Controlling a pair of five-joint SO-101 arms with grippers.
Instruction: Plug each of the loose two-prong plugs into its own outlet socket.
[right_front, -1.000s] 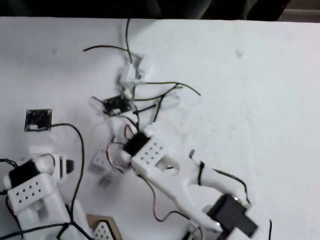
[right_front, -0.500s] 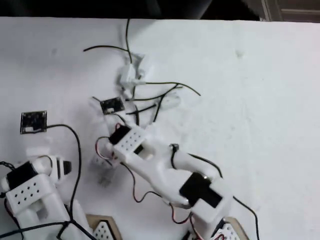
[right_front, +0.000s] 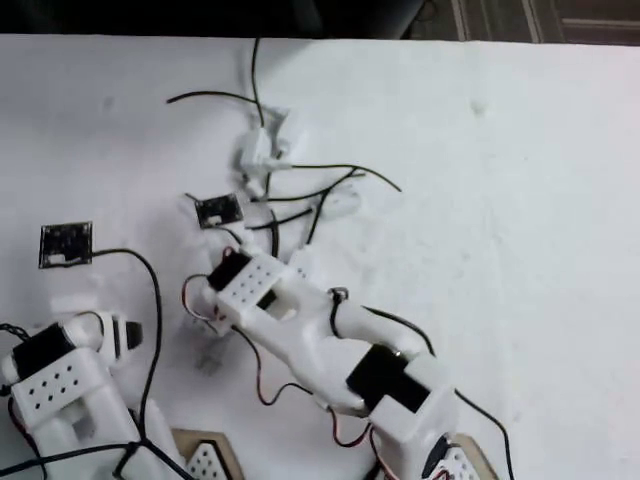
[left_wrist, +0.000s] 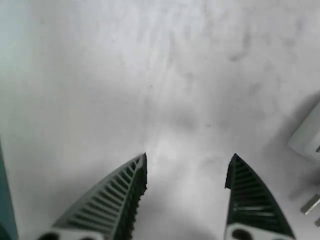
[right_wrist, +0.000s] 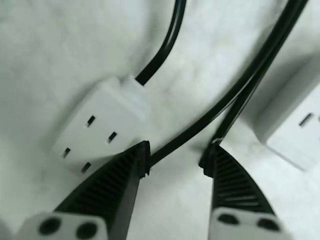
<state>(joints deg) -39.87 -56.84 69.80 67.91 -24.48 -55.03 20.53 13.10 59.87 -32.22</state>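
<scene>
The right gripper (right_wrist: 177, 152) stands open, its fingers on either side of a black cord (right_wrist: 240, 85) without pinching it. Just beside one finger lies a white outlet socket (right_wrist: 95, 132), slots up; a second socket (right_wrist: 295, 130) lies near the other finger. The left gripper (left_wrist: 189, 159) is also open, over bare table (left_wrist: 150, 65) towards the left corner on the arms' side. What look like plug prongs (left_wrist: 310, 204) lie close by.

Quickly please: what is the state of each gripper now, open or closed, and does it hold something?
Left gripper: open, holding nothing.
Right gripper: open, with a black cord passing between its fingers, not gripped.
</scene>
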